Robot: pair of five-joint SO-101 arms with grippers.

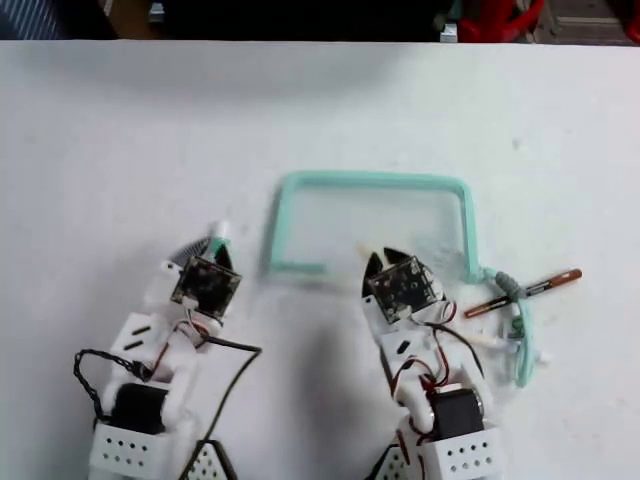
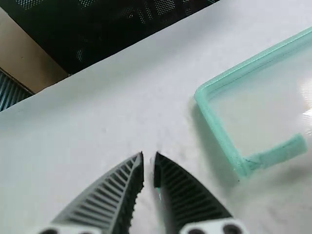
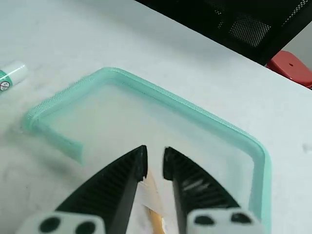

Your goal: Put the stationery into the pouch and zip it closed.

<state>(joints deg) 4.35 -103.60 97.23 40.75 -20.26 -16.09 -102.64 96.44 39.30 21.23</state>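
Right gripper (image 1: pixel 383 258) hangs over the pouch's (image 1: pixel 372 180) 6 o'clock edge, fingers slightly apart above a pale stick (image 3: pixel 152 195) — the brown pen (image 1: pixel 525 288) lies at its 3 o'clock, long axis 8-to-2, nearer this arm. Left gripper's (image 2: pixel 148 161) fingers sit nearly together.

No text can be read — the green label on the white tube (image 3: pixel 9 77) is too small.

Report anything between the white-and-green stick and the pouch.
Nothing visible: bare table separates the stick from the pouch and its teal rim. The right gripper hangs over the pouch's near side.
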